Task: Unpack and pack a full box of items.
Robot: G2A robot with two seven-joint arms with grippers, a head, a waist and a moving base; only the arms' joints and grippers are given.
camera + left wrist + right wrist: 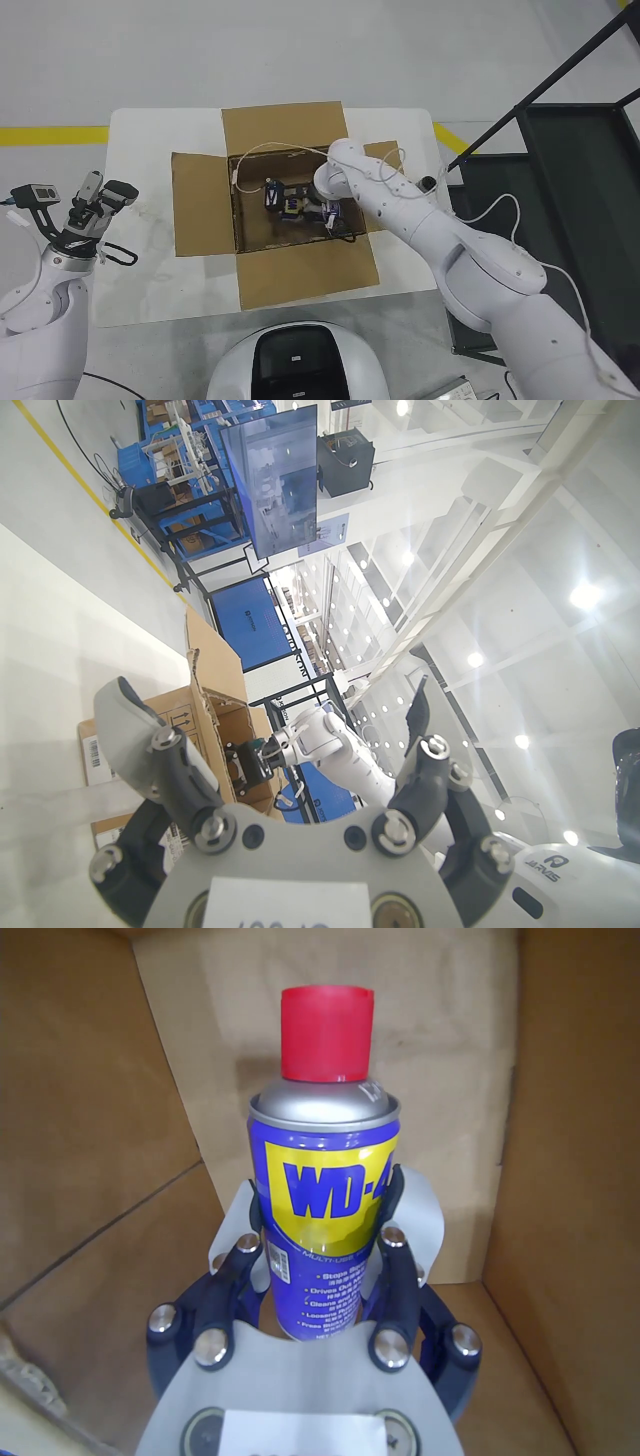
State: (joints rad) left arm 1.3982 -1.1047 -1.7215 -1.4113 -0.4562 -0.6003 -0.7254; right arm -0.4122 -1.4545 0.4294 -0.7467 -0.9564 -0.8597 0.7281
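Open cardboard box on the white tabletop, with the right arm reaching down into it. The right gripper is inside the box, and its fingers are clamped on the middle of a spray can's body. The can's red cap points away from the wrist towards a cardboard wall. Whether the can rests on the box floor or hangs clear of it cannot be told.

The left gripper is held well apart from the box, above the left edge of the tabletop. It points upward with its fingers spread wide and nothing between them.

The step in hand is judged to be the transfer of one can, with the grasp already made inside the box. The pose alone does not settle whether this is removal or placement.

- **If removal:** the next move calls for a straight lift that clears the walls and flaps, then a set-down on the bare tabletop.
- **If placement:** the can must be settled before the fingers part.

The round metal surface may turn or slip in the grip.

Count: one box, four flaps folded outward, one spray can, one cap, two grippers.
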